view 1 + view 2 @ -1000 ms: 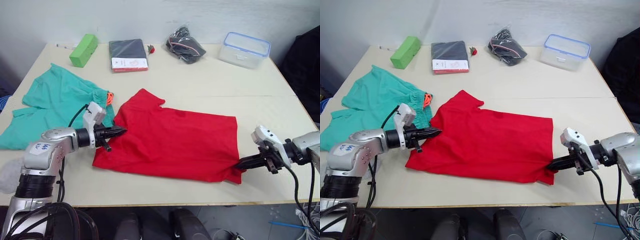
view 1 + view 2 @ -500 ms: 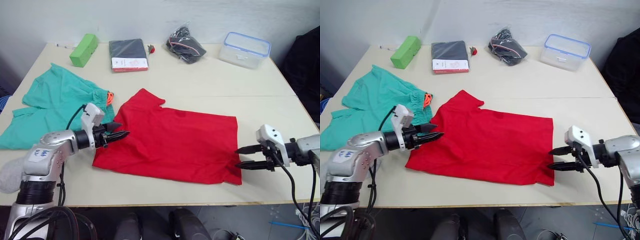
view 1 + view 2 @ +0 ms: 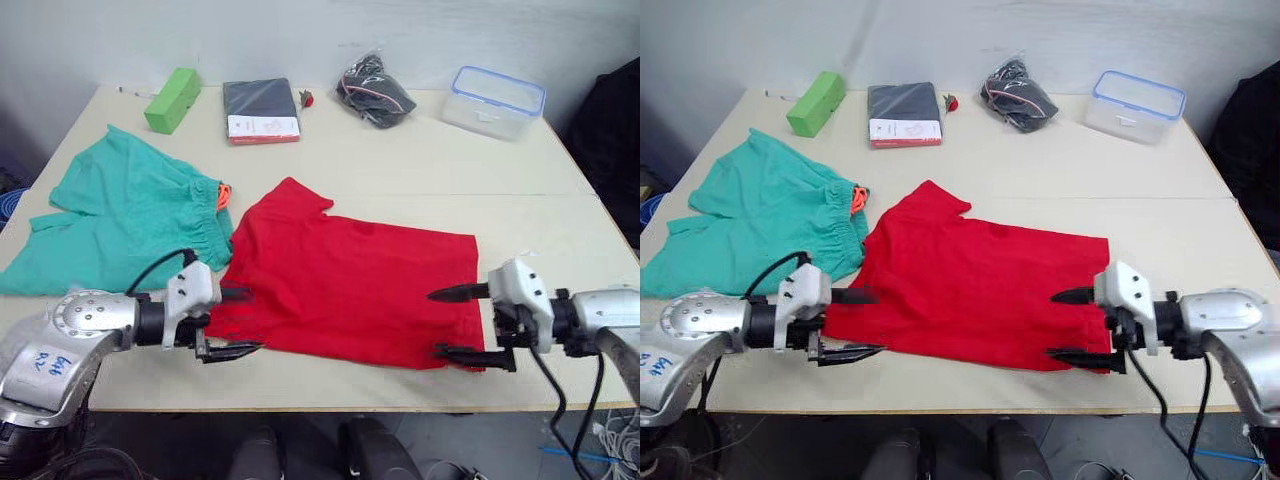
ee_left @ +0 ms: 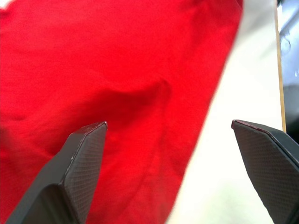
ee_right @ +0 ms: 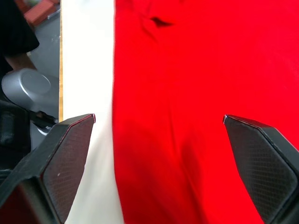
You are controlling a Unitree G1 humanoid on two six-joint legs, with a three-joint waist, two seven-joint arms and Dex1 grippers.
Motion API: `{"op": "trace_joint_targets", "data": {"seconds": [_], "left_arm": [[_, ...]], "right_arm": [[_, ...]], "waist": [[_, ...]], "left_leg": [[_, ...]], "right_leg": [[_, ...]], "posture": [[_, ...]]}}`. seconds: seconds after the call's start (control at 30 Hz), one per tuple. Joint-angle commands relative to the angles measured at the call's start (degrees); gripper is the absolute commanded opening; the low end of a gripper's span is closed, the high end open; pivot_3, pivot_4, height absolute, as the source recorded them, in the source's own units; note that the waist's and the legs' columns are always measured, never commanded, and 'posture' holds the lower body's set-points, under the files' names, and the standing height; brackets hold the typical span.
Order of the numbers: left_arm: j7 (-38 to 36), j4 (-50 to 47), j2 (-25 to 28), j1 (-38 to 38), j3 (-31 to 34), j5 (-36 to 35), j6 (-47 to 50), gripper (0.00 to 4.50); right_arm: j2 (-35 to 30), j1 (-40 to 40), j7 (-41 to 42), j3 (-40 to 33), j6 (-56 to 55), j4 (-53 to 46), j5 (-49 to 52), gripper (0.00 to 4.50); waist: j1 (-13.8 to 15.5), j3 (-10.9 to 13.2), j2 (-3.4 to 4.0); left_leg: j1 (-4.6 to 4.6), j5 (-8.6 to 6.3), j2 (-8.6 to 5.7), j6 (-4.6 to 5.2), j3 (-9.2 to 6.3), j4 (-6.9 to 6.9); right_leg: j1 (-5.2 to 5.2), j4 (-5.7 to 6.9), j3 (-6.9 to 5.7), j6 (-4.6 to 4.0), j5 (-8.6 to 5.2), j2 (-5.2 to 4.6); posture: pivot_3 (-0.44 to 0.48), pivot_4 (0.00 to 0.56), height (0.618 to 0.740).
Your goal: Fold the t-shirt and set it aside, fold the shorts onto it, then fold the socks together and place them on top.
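One red t-shirt (image 3: 350,290) lies folded in half lengthwise in the middle of the desk (image 3: 420,160), its collar end toward the robot's left. One pair of teal shorts (image 3: 125,225) lies just beside it on the left, the orange drawstring (image 3: 221,194) showing at the waistband near the shirt's shoulder.

The left hand (image 3: 235,322) sits at the shirt's near left corner with its two fingers spread wide, one over the red cloth and one above the bare desk at the hem. The right hand (image 3: 455,322) is at the near right corner, likewise released and wide open, straddling the shirt's edge. Neither grips anything.

Along the far side stand one green block (image 3: 171,98), one dark packaged garment (image 3: 262,109), one clear bag of dark items (image 3: 374,92) and one clear lidded box (image 3: 494,100).

A second ago both hands were pinched together at the shirt's side edges; since then they have opened and moved toward the near corners.
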Motion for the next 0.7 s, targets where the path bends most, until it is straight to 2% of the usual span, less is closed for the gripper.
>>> {"op": "trace_joint_targets", "data": {"seconds": [0.03,0.13,0.27,0.5,0.7], "left_arm": [[-0.69,0.00,-0.59,-0.34,-2.56,2.57,-4.12,4.11],[-1.07,1.91,-0.56,-0.04,-4.39,5.15,-7.00,3.27],[-0.83,5.68,-1.55,-1.66,-6.12,7.61,-9.19,2.03],[-1.85,8.17,-2.91,-3.99,-6.19,6.82,-8.80,0.01],[0.01,13.35,-4.14,-5.85,-9.72,12.52,-9.84,0.01]], "right_arm": [[2.35,0.17,-3.22,4.55,-4.03,-1.41,-4.96,4.32],[3.57,-0.05,-4.01,7.34,-6.50,-1.14,-7.57,3.57],[4.72,-0.62,-5.33,9.50,-8.21,0.03,-10.00,2.22],[4.96,-0.84,-5.96,10.42,-8.66,1.55,-11.41,0.01],[5.32,-0.98,-7.51,12.94,-10.18,4.51,-15.54,0.01]], "waist": [[-0.02,0.00,0.00],[-0.06,0.00,0.00],[-0.21,0.00,0.00],[-0.10,0.00,0.00],[-0.20,0.00,0.00]], "left_leg": [[-0.02,0.00,-0.01,0.01,0.02,0.00],[-0.02,0.00,-0.01,0.01,0.03,-0.05],[0.03,0.01,0.00,-0.01,0.06,-0.07],[0.02,0.00,0.00,0.00,0.06,-0.07],[0.05,0.00,0.01,0.00,0.07,-0.06]], "right_leg": [[-0.02,0.00,0.01,0.00,0.00,0.00],[-0.06,0.00,0.02,0.00,0.00,0.00],[-0.06,0.04,0.05,0.00,0.00,0.03],[-0.06,0.04,0.04,0.00,0.00,0.01],[-0.07,0.07,0.05,0.00,0.00,0.02]], "posture": [[0.000,0.150,0.740],[0.000,0.150,0.740],[0.000,0.150,0.740],[0.000,0.150,0.740],[0.000,0.150,0.740]]}}
